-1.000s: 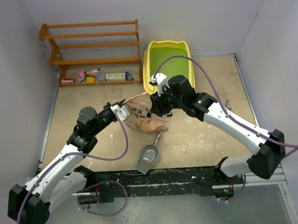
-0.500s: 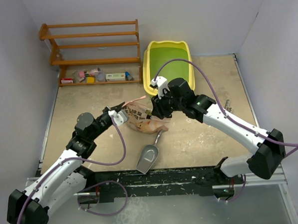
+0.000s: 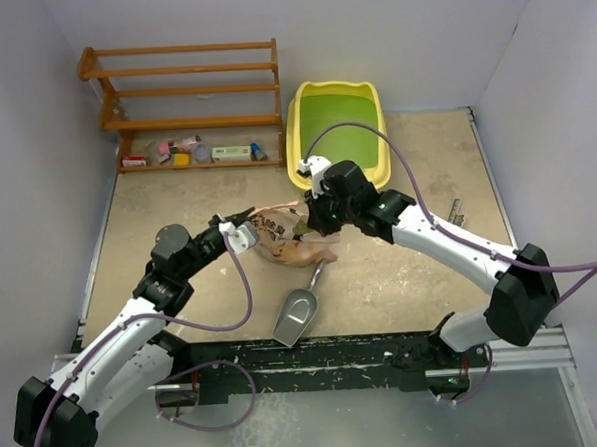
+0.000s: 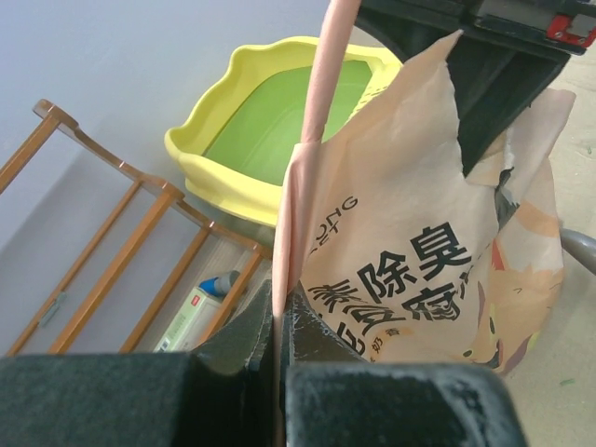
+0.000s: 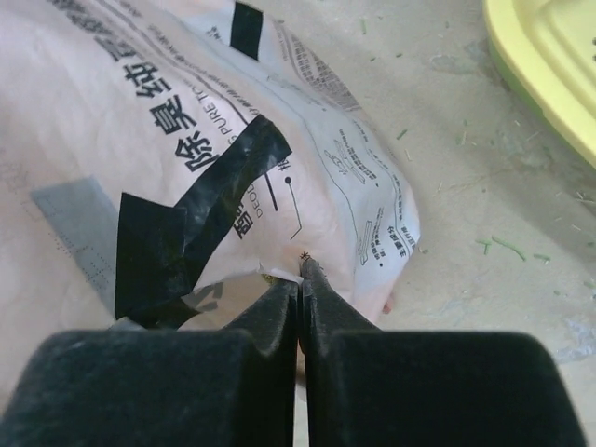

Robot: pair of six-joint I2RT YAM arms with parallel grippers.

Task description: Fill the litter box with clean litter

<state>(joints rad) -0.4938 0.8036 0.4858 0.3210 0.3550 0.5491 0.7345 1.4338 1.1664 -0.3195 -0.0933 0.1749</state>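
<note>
From above, the litter box [image 3: 336, 131] is sitting at the tabletop's far edge, both arms meeting over the pink bag [image 3: 284, 242] mid-table; the left wrist view is showing the left gripper [image 4: 279, 326] pinching the bag's top edge, the right wrist view the right gripper [image 5: 300, 279] pressing shut on its taped side.

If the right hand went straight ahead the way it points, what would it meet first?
The pink bag. The right hand has its shut tips right against the printed side, perhaps pinching a fold; contact is hard to judge.
</note>
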